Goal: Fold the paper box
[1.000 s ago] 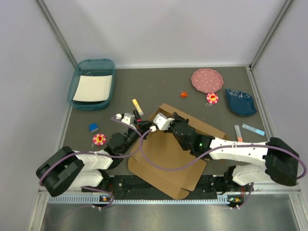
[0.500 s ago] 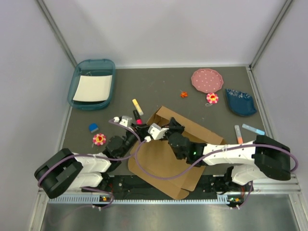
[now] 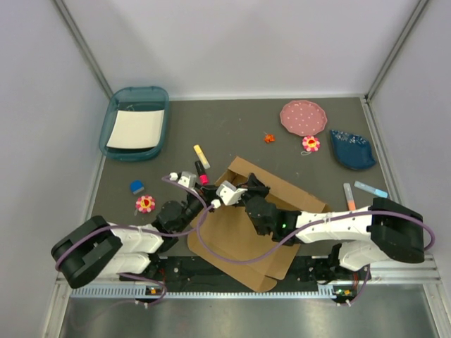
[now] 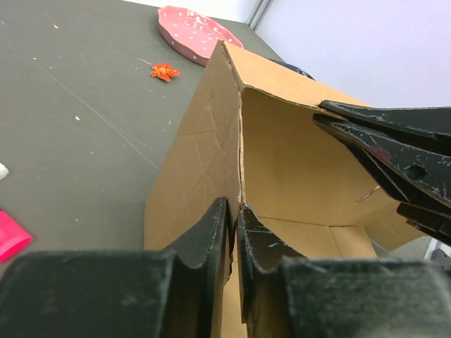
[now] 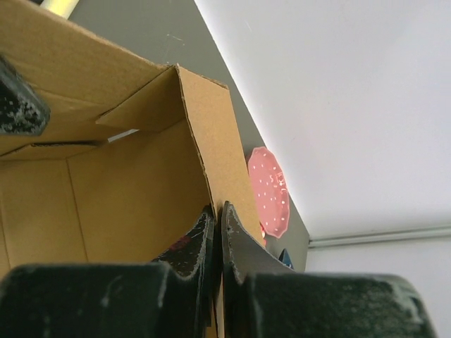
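The paper box (image 3: 232,236) is a brown cardboard sheet lying at the near middle of the table, with its far walls raised. My left gripper (image 3: 204,199) is shut on the upright edge of a raised wall (image 4: 211,141), at the left corner. My right gripper (image 3: 239,191) is shut on the edge of the neighbouring raised wall (image 5: 218,134). In the left wrist view, the right gripper's black fingers (image 4: 394,151) reach into the box from the right. In the right wrist view the box's inside (image 5: 127,190) fills the left half.
A teal tray (image 3: 135,123) with white paper stands at the far left. A pink plate (image 3: 304,117) and a dark blue dish (image 3: 352,149) are at the far right. Flower toys (image 3: 146,204), a blue block (image 3: 137,186), a yellow marker (image 3: 201,155) and tubes (image 3: 370,189) lie around the box.
My right gripper has moved left and nearer with the wall it holds. My left gripper has shifted slightly. The box's far walls stand closer together at the corner.
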You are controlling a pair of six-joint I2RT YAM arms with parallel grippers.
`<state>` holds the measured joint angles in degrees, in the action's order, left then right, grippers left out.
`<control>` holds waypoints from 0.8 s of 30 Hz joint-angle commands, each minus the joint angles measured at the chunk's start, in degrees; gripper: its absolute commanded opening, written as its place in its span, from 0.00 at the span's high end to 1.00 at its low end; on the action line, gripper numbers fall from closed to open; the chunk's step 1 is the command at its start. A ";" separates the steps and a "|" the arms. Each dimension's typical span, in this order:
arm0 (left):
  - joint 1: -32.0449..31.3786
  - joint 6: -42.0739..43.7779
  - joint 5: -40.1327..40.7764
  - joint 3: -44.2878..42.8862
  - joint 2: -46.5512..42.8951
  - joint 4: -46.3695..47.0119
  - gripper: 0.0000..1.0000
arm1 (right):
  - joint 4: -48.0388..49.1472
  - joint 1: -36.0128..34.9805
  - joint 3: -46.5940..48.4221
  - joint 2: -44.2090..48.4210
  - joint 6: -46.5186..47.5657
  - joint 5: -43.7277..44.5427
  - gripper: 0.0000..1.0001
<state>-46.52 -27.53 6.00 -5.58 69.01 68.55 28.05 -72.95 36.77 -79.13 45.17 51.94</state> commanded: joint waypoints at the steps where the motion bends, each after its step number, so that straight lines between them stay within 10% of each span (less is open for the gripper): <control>1: -2.26 -2.09 -2.40 -1.71 1.91 1.14 0.82 | -11.27 -1.41 -3.02 -2.17 -7.64 -3.34 1.00; 10: -2.34 0.89 1.64 -0.57 -5.98 -7.29 0.50 | -11.71 -1.32 -3.02 -2.25 -8.08 -3.78 1.00; 24: -2.34 3.71 6.13 -0.74 -25.30 -24.33 0.43 | -11.70 -1.32 -2.67 -2.78 -8.43 -4.04 1.00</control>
<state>-48.64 -25.26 10.15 -5.76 49.56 49.39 27.59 -73.38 36.77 -78.98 43.66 52.07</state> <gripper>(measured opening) 0.561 0.008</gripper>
